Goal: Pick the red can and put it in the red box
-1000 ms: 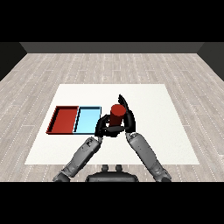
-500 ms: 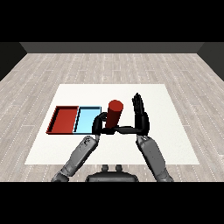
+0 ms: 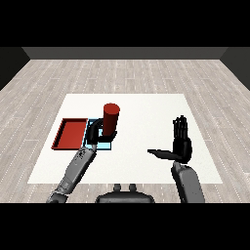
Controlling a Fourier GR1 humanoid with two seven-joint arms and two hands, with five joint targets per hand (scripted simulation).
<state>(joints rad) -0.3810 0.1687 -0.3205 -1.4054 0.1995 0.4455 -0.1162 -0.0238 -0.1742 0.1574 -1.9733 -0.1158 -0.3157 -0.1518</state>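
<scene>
Left hand (image 3: pixel 95 133) curled round the upright red can (image 3: pixel 111 118), which I saw held over the light blue tray (image 3: pixel 91 144) beside the red tray (image 3: pixel 71 134). Right hand (image 3: pixel 179 143) stood well apart above the tabletop (image 3: pixel 146 107), fingers straight.

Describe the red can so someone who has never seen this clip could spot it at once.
On the white table, look left of centre where the red tray and light blue tray lie side by side. The red can is upright over the blue tray, the left hand curled round it. It is the only tall cylinder.
</scene>
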